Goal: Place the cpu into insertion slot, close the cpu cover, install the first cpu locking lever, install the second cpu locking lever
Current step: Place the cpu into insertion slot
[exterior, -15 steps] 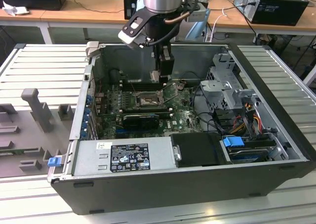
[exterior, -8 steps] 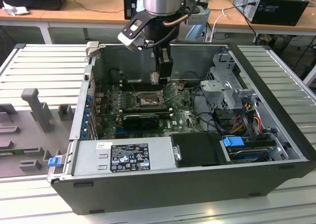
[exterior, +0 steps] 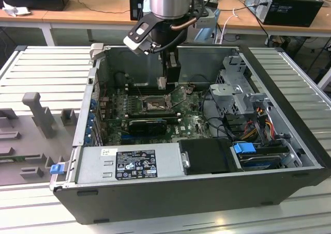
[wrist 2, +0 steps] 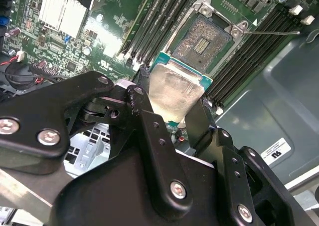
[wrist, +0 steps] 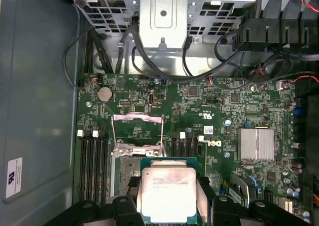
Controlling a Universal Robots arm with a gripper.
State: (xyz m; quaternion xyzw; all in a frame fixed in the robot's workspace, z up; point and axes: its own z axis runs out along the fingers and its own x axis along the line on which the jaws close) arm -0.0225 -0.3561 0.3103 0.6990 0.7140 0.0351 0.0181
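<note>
silver-beige cpu [wrist: 167,193]; green motherboard [wrist: 234,111]; black hand [wrist 2: 169,118]

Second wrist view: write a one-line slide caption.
Black gripper holding the pale silver square cpu near the open, black-framed square insertion slot.

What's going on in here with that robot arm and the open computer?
The robot arm's gripper is shut on the cpu, holding it over the motherboard inside the open desktop computer case. The insertion slot is bare, with its pin field exposed, and the cpu cover is flipped open beside it. The chip is not seated yet.
</note>
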